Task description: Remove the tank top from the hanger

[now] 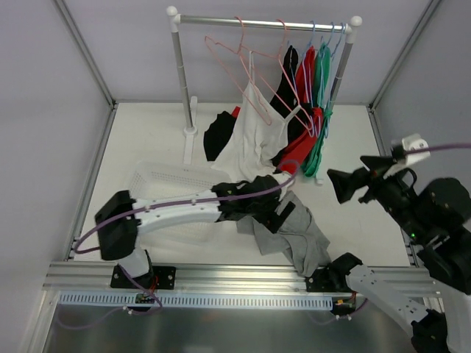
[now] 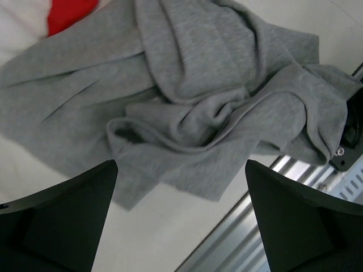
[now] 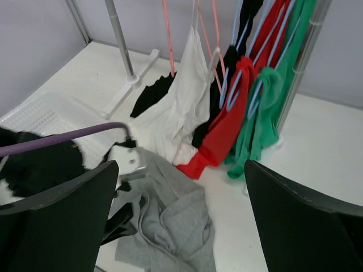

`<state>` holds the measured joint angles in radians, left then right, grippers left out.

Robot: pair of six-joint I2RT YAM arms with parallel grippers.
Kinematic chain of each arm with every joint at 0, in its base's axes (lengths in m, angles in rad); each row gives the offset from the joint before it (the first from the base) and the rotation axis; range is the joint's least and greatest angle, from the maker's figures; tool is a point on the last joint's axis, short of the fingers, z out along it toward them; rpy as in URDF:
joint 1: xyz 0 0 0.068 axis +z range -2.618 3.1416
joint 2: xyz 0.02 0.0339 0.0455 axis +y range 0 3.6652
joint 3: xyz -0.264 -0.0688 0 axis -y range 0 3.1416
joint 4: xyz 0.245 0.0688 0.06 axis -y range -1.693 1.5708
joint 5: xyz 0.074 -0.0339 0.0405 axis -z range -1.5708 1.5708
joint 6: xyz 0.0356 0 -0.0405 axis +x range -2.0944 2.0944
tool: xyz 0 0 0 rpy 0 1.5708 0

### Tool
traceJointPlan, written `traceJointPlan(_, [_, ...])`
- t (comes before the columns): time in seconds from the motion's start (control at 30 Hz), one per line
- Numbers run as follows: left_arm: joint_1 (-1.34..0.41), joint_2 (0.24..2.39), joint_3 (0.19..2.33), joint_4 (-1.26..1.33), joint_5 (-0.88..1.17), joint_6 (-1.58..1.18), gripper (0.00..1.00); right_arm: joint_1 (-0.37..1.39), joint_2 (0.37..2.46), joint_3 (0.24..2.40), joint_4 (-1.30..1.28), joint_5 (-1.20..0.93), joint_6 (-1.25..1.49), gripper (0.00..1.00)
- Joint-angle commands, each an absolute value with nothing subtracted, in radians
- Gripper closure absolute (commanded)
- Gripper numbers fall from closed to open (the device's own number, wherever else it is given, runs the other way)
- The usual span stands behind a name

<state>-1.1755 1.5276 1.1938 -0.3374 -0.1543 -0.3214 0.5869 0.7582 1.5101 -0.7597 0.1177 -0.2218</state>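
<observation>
My left pincer (image 2: 180,187) stands apart, its two dark fingers (image 2: 62,221) wide and nothing gripped between them. Directly below and ahead of it the grey tank top (image 2: 215,85) lies crumpled on the tabletop (image 1: 147,140), off any hanger, with folds bunched in its middle. One edge reaches the metal rail at the near rim of the tabletop. From the wrist view I cannot tell whether my fingers touch the cloth. A patch of red cloth shows beyond the grey top, at the far left of that pincer's view.

My right pincer (image 3: 180,187) is also spread wide and holds nothing. It hangs in the air well to the right of the grey top and faces the clothes rack (image 1: 265,23). Ahead of it and to the left, a white tank top (image 3: 184,96) hangs from a pink hanger (image 3: 167,34), its hem trailing down toward the tabletop. Straight ahead of this pincer hang a red garment (image 3: 227,124) and a green garment (image 3: 264,107), with black cloth between the white and the red. A white basket (image 3: 39,116) sits on the tabletop far to this pincer's left, behind my left arm.
</observation>
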Motion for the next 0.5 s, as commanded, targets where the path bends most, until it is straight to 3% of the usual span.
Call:
traceJointPlan(0.0, [-1.203, 1.719, 1.336, -0.272, -0.091, -0.276, 0.01, 0.588, 0.628, 1.383, -0.847, 0.144, -0.206, 0.0])
traceJointPlan(0.37, [-1.233, 2.135, 1.528, -0.267, -0.058, -0.31, 0.02, 0.588, 0.45, 1.299, -0.959, -0.047, -0.21, 0.0])
traceJointPlan(0.43, [-1.242, 2.152, 1.522, -0.267, -0.041, -0.334, 0.17, 0.588, 0.425, 1.293, -0.957, -0.061, -0.21, 0.0])
traceJointPlan(0.47, [-1.244, 2.16, 1.51, -0.267, -0.04, -0.347, 0.32, 0.588, 0.417, 1.287, -0.954, -0.063, -0.212, 0.01])
